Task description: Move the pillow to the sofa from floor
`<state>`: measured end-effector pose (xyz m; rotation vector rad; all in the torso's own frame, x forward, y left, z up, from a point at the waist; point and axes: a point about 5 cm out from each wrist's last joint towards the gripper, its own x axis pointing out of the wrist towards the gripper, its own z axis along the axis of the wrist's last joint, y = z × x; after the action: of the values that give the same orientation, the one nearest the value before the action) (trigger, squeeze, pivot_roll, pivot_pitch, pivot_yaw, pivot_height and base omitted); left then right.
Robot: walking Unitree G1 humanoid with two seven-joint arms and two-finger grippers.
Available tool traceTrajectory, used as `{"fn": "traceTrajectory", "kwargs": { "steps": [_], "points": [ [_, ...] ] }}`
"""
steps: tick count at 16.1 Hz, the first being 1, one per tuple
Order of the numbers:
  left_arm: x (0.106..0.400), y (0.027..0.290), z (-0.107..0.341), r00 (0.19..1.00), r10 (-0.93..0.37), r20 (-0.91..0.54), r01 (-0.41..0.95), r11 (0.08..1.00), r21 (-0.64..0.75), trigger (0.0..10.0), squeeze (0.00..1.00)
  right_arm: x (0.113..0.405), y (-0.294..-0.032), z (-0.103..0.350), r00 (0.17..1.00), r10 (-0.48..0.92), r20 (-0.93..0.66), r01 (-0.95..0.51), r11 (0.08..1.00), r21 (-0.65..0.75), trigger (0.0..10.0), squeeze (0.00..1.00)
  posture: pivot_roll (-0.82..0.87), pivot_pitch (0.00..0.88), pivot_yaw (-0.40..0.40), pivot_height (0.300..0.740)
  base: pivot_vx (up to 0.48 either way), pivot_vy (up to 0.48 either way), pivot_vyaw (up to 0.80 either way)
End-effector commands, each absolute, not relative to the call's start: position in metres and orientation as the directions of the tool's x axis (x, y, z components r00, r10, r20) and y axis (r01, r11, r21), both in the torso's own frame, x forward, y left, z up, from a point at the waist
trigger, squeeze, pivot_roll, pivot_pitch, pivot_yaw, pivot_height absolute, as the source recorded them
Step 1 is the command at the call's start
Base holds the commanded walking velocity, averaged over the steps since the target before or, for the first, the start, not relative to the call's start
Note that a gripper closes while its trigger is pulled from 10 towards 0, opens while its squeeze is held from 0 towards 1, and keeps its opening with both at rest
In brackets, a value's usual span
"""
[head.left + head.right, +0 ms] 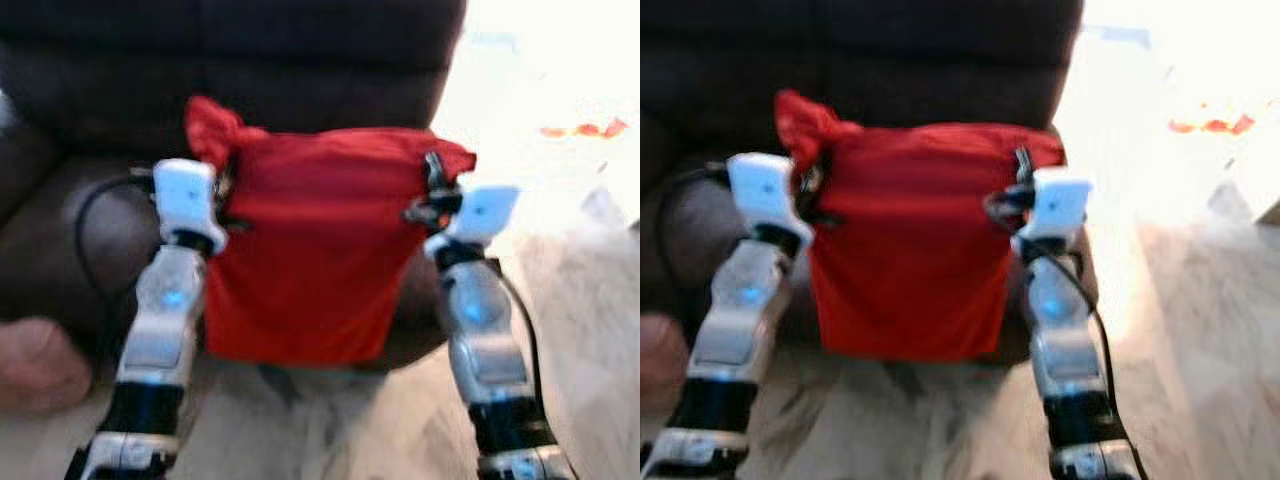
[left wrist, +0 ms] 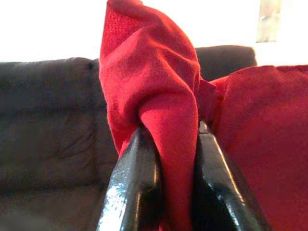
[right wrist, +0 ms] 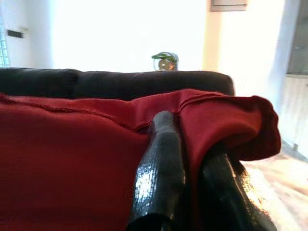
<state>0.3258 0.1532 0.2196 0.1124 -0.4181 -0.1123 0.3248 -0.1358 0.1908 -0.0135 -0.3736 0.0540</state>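
A: Where is the red pillow?

B: We see it hanging before the dark sofa, blurred. Our left gripper pinches one top corner, our right gripper the other. Its lower edge hides the seat.

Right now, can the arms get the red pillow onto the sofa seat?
Probably yes: both end effectors, left and right, pinch the pillow's upper corners, and it hangs directly before the sofa with nothing between.
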Motion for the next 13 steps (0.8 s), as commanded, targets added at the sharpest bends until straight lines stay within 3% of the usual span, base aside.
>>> {"fn": "traceTrajectory", "kwargs": {
  "steps": [1, 13],
  "points": [
    [0.321, 0.147, 0.254, 0.841, -0.148, 0.52, 0.092, 0.987, 0.132, 10.0, 0.0, 0.322, -0.156, 0.208, 0.902, -0.028, 0.43, 0.033, 0.999, -0.004, 10.0, 0.0, 0.09, 0.075, -0.056, 0.74, 0.33, 0.0, 0.0],
    [0.329, 0.139, 0.294, 0.796, -0.227, 0.561, 0.173, 0.974, 0.149, 10.0, 0.0, 0.327, -0.16, 0.26, 0.839, -0.08, 0.538, 0.062, 0.997, 0.052, 10.0, 0.0, 0.1, 0.053, -0.044, 0.74, 0.337, 0.0, 0.0]
  ]
}}
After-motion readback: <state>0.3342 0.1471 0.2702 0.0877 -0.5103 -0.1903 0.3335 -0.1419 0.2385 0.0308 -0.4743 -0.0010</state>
